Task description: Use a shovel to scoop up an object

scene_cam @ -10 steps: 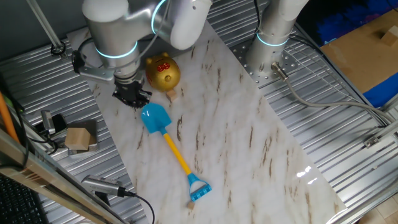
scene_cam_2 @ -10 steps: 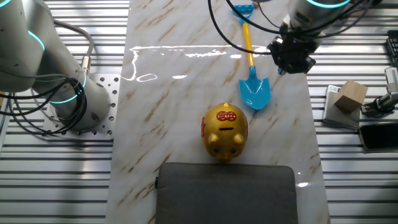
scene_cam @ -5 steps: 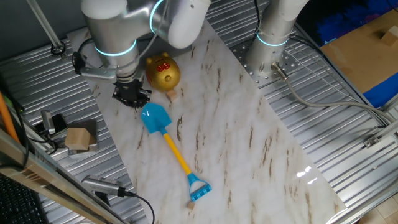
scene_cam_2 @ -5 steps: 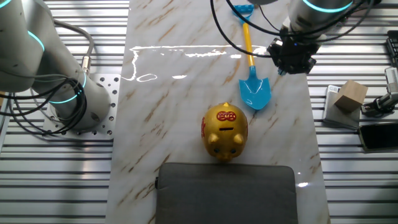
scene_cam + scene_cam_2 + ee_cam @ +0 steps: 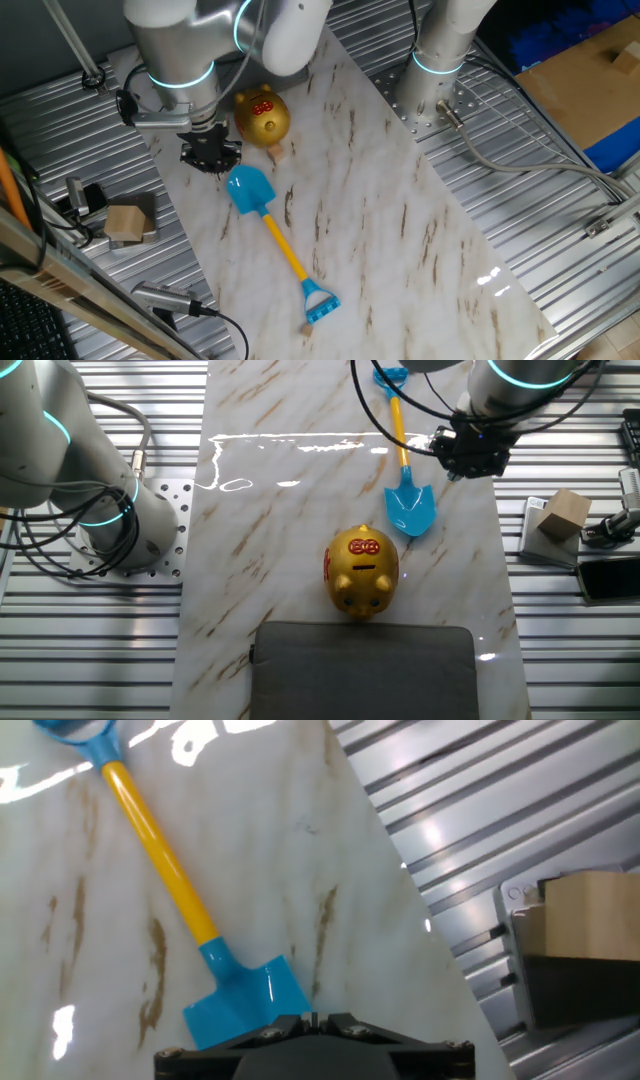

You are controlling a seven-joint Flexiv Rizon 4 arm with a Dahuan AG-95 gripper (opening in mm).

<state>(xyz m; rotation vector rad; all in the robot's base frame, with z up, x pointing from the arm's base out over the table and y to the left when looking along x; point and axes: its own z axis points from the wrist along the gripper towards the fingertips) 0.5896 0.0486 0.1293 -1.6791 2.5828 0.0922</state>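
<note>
The shovel lies flat on the marble board (image 5: 400, 230), with its light-blue blade (image 5: 248, 190) near the gold pig and its yellow shaft (image 5: 286, 252) running to the blue D-shaped end (image 5: 320, 303). It also shows in the other fixed view (image 5: 410, 510) and in the hand view (image 5: 245, 1005). A tiny tan cube (image 5: 279, 155) sits on the board between the pig and the blade. My gripper (image 5: 210, 152) hovers just beside the blade, near the board's edge, as the other fixed view (image 5: 472, 450) also shows. In the hand view its fingertips (image 5: 318, 1018) are closed together and hold nothing.
A gold pig bank (image 5: 262, 117) stands by the blade. A larger tan block (image 5: 128, 222) (image 5: 565, 513) rests on a stand off the board, beside my gripper. A dark grey pad (image 5: 362, 670) lies beyond the pig. A second arm's base (image 5: 440, 50) stands at the board's far side.
My gripper has turned slightly in place beside the shovel's blade. The shovel, cube and pig have not moved.
</note>
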